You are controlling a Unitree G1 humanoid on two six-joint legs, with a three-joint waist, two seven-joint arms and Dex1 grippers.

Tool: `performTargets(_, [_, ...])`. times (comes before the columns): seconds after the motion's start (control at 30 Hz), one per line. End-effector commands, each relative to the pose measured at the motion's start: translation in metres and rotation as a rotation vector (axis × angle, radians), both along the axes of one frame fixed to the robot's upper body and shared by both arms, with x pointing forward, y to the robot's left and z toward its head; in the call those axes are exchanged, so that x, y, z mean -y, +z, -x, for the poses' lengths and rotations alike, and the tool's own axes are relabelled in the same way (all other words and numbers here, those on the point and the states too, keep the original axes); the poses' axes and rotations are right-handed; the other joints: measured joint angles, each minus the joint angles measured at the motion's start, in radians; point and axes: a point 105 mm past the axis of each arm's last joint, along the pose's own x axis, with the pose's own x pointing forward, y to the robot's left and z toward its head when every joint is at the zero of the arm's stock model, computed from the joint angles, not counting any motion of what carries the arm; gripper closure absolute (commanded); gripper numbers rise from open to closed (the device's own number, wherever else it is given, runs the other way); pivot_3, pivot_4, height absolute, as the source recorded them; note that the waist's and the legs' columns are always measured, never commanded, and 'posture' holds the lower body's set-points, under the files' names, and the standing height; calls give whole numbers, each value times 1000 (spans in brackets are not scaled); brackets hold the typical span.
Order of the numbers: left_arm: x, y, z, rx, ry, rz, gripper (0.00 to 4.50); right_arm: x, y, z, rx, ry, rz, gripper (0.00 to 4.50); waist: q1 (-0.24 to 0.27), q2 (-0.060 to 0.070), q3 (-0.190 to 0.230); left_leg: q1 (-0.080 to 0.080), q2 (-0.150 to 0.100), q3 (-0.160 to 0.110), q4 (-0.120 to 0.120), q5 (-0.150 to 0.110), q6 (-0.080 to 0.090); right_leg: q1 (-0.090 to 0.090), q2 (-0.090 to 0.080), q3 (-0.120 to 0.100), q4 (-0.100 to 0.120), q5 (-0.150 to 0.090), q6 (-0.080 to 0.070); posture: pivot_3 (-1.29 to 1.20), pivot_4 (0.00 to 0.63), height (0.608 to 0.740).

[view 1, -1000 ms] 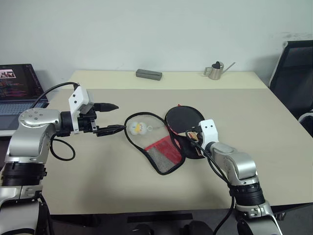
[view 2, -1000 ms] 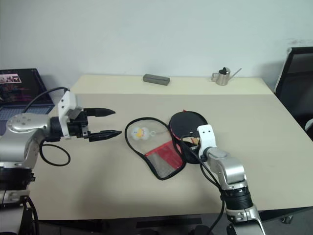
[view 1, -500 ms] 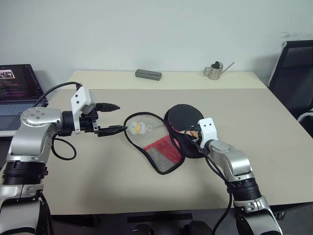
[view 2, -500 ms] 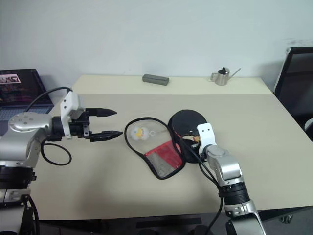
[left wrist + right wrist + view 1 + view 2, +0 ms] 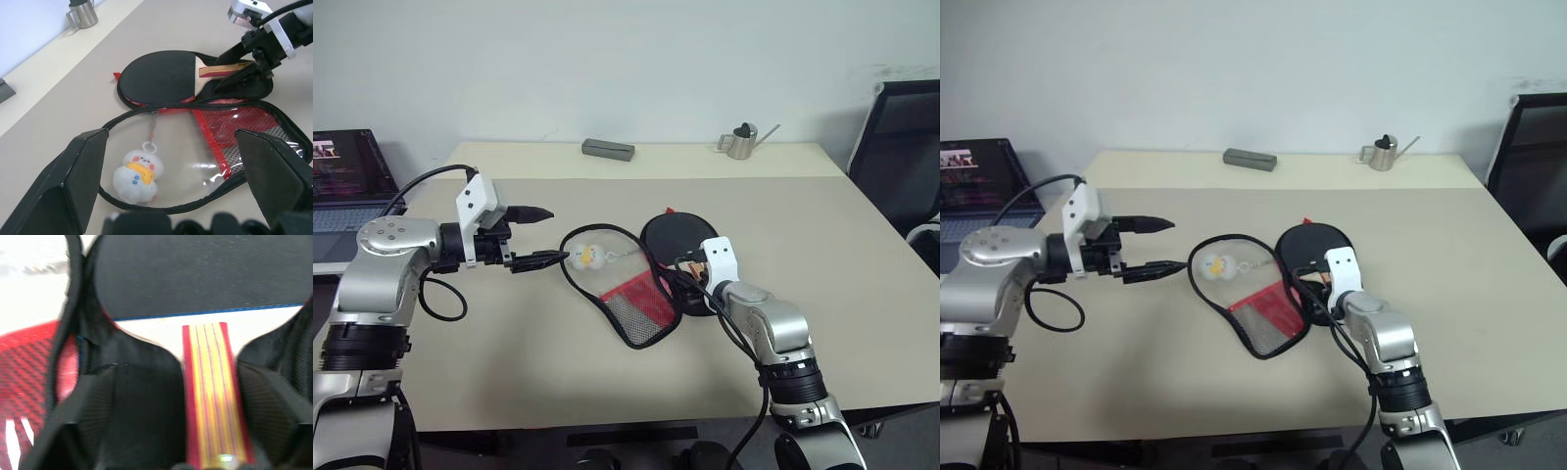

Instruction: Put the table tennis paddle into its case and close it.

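One table tennis paddle [image 5: 161, 76] inside one open case [image 5: 244, 127], two end effectors, left [image 5: 540, 236] and right [image 5: 239, 66], both open.

The case [image 5: 628, 294] lies open near the middle of the table [image 5: 509, 362], its two halves spread side by side. The paddle [image 5: 677, 241] rests in the right half, handle toward the robot. A small plush toy [image 5: 587, 257] lies on the left half. The left gripper [image 5: 533, 236] hovers just left of the case; the right gripper [image 5: 690, 279] sits at the paddle's handle. At the table's far edge lie a bar [image 5: 608, 149] and, to its right, a small can [image 5: 742, 141]. A laptop [image 5: 347, 181] stands off to the left, a chair [image 5: 901, 157] to the right.
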Motion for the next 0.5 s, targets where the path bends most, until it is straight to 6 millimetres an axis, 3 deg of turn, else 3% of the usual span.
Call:
performTargets(0.03, [1, 9, 0, 46, 2, 5, 0, 4, 41, -2, 123, 0, -32, 20, 0, 0, 0, 0, 0, 0, 0, 0, 0, 0, 0, 0, 0, 0, 0, 0, 150, 740])
performTargets(0.23, [-14, -9, 4, -1, 57, -10, 0, 0, 88, 24, 281, 212, -129, 20, 0, 1, 0, 0, 0, 0, 0, 0, 0, 0, 0, 0, 0, -1, 2, 0, 150, 740])
performTargets(0.4, [-25, -25, 4, -24, 103, -44, 0, 19, 88, 33, 301, 322, -62, 20, 2, 0, 0, 0, 0, 0, 0, 0, 0, 1, -1, -1, -1, -3, 4, 0, 150, 740])
performTargets(0.5, [-41, -46, 2, -52, 173, -85, 0, 38, 101, 28, 399, 357, 1, 20, 3, 1, 1, 0, 0, 0, 0, 0, 0, 1, -3, -1, -1, -3, 5, 0, 150, 740])
